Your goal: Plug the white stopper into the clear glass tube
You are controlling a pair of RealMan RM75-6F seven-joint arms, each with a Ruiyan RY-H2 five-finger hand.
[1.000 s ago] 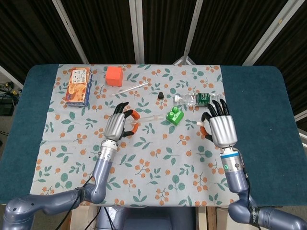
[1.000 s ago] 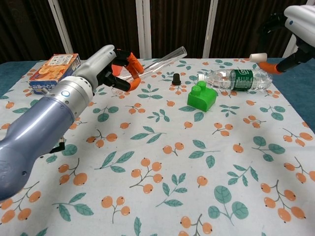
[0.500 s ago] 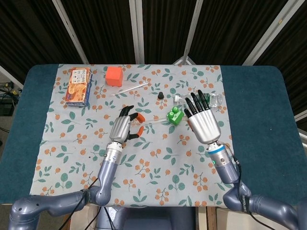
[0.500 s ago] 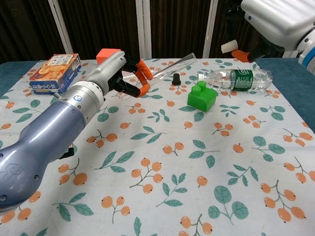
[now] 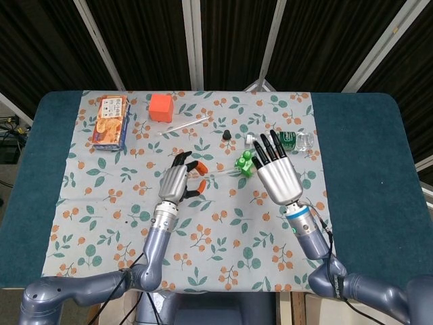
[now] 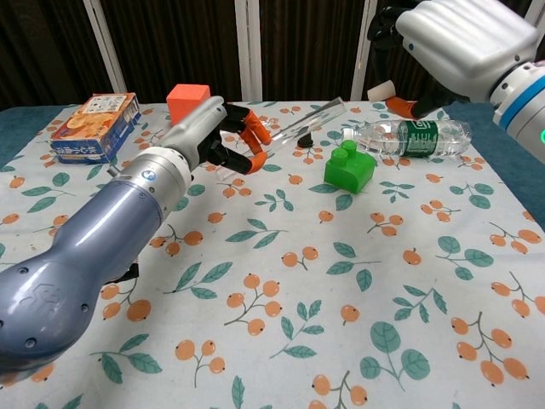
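Note:
My left hand (image 5: 177, 183) holds one end of the clear glass tube (image 5: 220, 170) in its orange-tipped fingers. The tube (image 6: 319, 113) slants up to the right above the cloth, its open end toward my right hand. My right hand (image 5: 276, 175) is raised just right of that end, back to the head camera, fingers spread. In the chest view the right hand (image 6: 460, 43) pinches the white stopper (image 6: 381, 90) between its thumb and a finger, a short gap from the tube's mouth. The head view hides the stopper.
A green block (image 6: 349, 166) and a lying water bottle (image 6: 413, 136) sit below the right hand. A small black stopper (image 5: 226, 135) stands behind the tube. An orange cube (image 5: 161, 107), a snack box (image 5: 110, 122) and a thin clear rod (image 5: 183, 125) lie farther back.
My right hand has swung left from over the bottle, bringing the white stopper close to the tube's open end. My left hand has shifted slightly right with the tube.

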